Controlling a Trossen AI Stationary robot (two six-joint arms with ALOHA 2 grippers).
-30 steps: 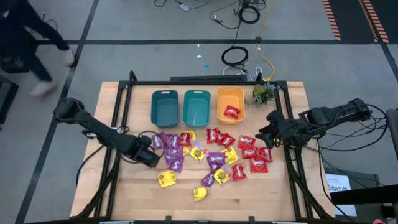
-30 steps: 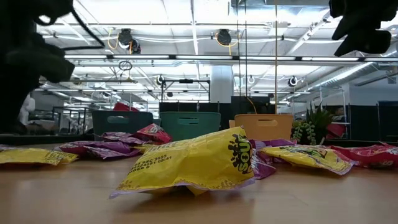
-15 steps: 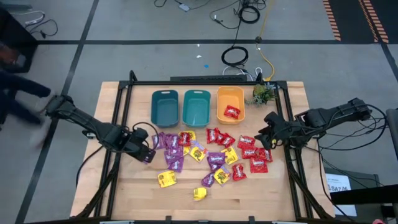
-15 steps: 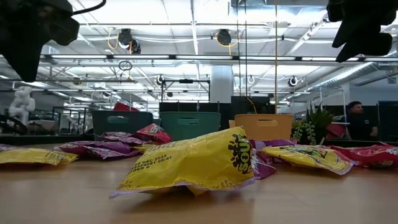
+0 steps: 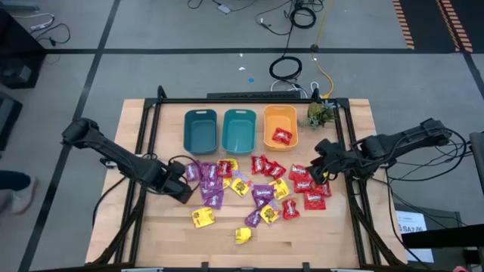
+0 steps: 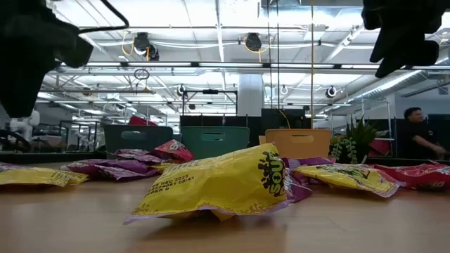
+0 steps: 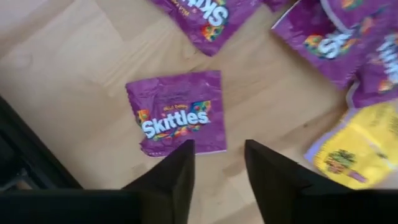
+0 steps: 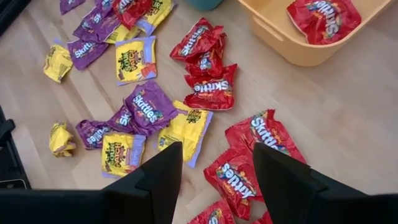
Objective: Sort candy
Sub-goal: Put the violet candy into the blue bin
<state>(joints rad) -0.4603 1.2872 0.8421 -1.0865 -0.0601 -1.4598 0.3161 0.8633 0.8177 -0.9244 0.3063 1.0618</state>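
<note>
You are getting bright, even overhead light with soft shadows on the table (image 5: pixel 355 227), ceiling strip lights (image 6: pixel 211 31) glaring in the low view, near yellow candy (image 6: pixel 218 184) slightly soft, and motion blur smearing the left wrist view's edges.

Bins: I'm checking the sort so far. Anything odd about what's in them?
Only the orange bin holds anything, one red packet. Both teal bins are bare, while the rest of the candy lies scattered unsorted on the table.

Three bins (image 5: pixel 238 130), one plant (image 5: pixel 318 115)
</note>
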